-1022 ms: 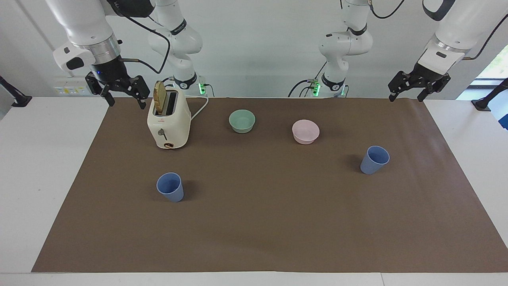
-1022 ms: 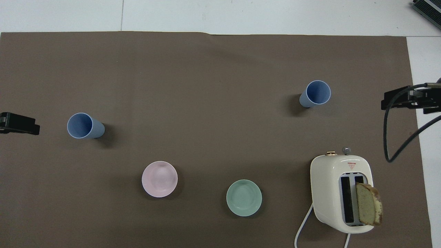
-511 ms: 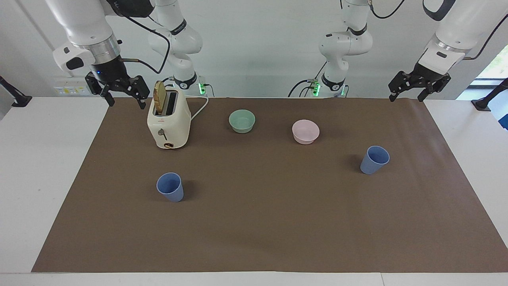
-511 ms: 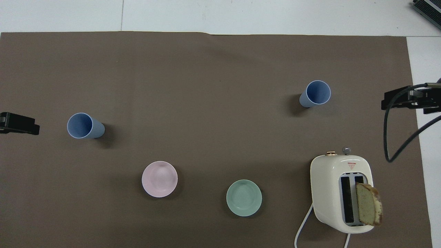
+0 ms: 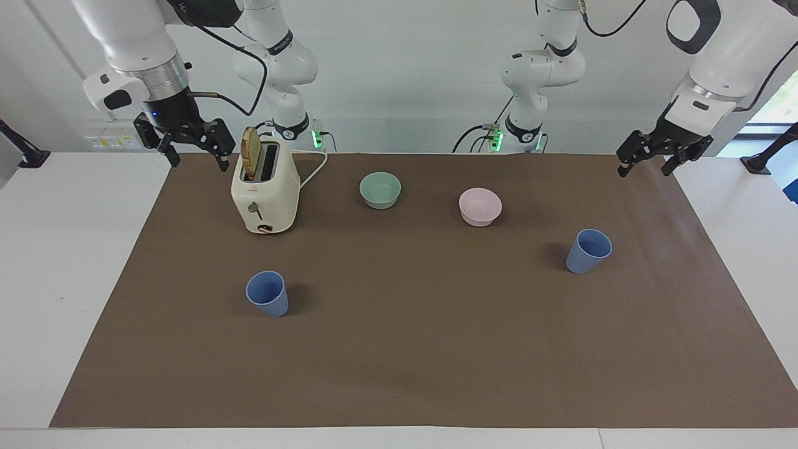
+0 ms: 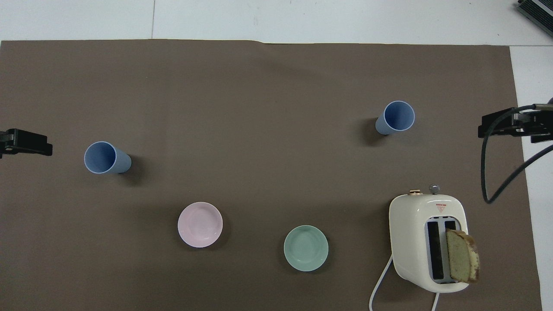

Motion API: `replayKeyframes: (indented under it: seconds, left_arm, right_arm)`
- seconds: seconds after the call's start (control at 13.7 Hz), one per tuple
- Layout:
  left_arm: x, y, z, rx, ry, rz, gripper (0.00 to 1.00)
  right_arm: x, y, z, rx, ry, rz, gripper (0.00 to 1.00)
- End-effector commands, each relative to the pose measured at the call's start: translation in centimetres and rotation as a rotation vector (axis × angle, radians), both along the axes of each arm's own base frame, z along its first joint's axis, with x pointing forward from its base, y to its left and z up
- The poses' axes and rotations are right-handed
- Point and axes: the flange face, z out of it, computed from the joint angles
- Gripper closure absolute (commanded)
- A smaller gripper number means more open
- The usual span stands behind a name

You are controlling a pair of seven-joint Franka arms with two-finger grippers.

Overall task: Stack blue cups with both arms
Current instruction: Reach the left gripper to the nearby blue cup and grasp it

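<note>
Two blue cups stand upright and apart on the brown mat. One cup [image 5: 269,293] is toward the right arm's end, also in the overhead view [image 6: 395,117]. The other cup [image 5: 588,251] is toward the left arm's end, also in the overhead view [image 6: 106,157]. My right gripper [image 5: 198,163] hangs open and empty above the mat's edge beside the toaster; its tip shows in the overhead view [image 6: 510,123]. My left gripper [image 5: 644,169] hangs open and empty above the mat's edge at its own end; its tip shows in the overhead view [image 6: 27,143].
A cream toaster [image 5: 265,192] with a bread slice [image 5: 251,151] in it stands near the right arm's base, its cord trailing. A mint-green bowl [image 5: 380,189] and a pink bowl [image 5: 480,206] sit nearer to the robots than the cups.
My left gripper has dropped a little lower and shifted slightly out over the mat. The right arm, the cups and the bowls have not moved.
</note>
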Motion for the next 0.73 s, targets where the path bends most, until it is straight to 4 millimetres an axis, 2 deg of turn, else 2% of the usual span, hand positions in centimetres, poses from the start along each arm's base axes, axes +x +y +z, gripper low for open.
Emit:
replayKeyframes:
  seconds: [0.0, 0.29, 0.51, 0.66]
  left_arm:
    - [0.6, 0.9, -2.7, -0.007, -0.023, 0.033, 0.0]
    - [1.7, 2.3, -4.8, -0.008, -0.021, 0.062, 0.0]
    - [2.3, 2.5, -8.3, -0.011, 0.012, 0.14, 0.0]
    - [2.3, 2.4, -10.0, -0.01, -0.002, 0.159, 0.0]
  right_arm:
    - [-0.5, -0.3, 0.5, 0.001, -0.001, 0.027, 0.0]
    - [-0.5, -0.3, 0.5, 0.001, -0.001, 0.027, 0.0]
    - [-0.5, -0.3, 0.4, 0.001, 0.0, 0.027, 0.0]
    - [-0.5, -0.3, 0.5, 0.001, -0.001, 0.027, 0.0]
